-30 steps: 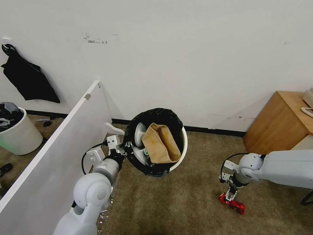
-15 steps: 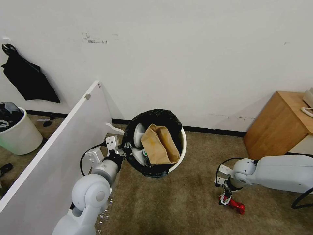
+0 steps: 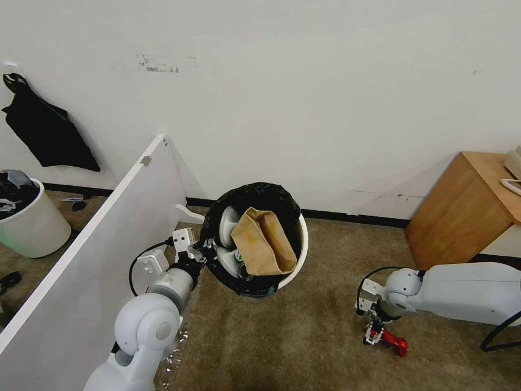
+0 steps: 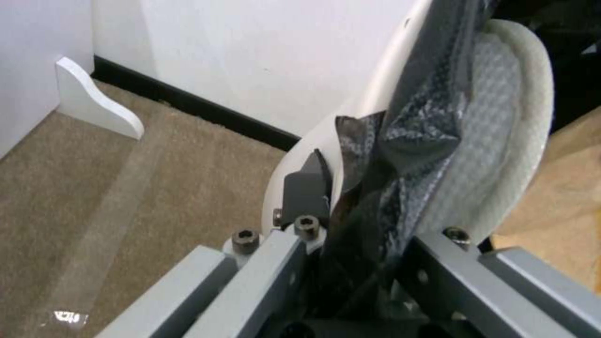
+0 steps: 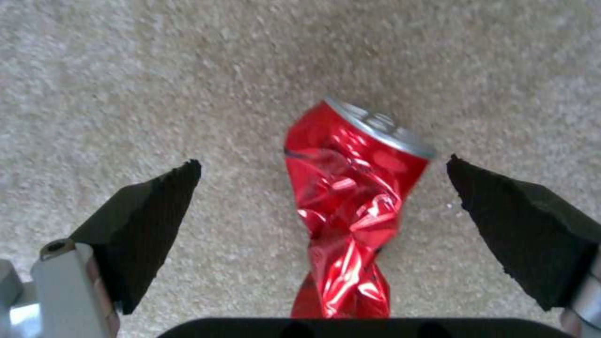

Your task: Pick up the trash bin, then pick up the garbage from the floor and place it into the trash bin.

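The trash bin (image 3: 300, 243), white with a black liner, hangs tilted off the carpet. My left gripper (image 3: 205, 251) is shut on its near rim (image 4: 375, 94), pinching the black liner (image 4: 413, 117). Inside lie a tan paper bag (image 3: 261, 241), a white slipper (image 3: 227, 224) (image 4: 501, 117) and a clear bottle. A piece of garbage, a crushed red can (image 3: 392, 342) (image 5: 350, 202), lies on the carpet at the right. My right gripper (image 3: 374, 332) (image 5: 322, 162) stands open just above it, and its black fingers (image 5: 147, 220) straddle the can without touching it.
A white partition board (image 3: 97, 239) runs along my left arm. Behind it stands a pale green bin (image 3: 30, 228). A wooden cabinet (image 3: 467, 201) is at the right by the wall. Small shiny scraps (image 3: 176, 353) lie on the carpet near my left arm.
My right arm has moved left and down, bringing the gripper over the red can. The left arm has drawn the held bin slightly left.
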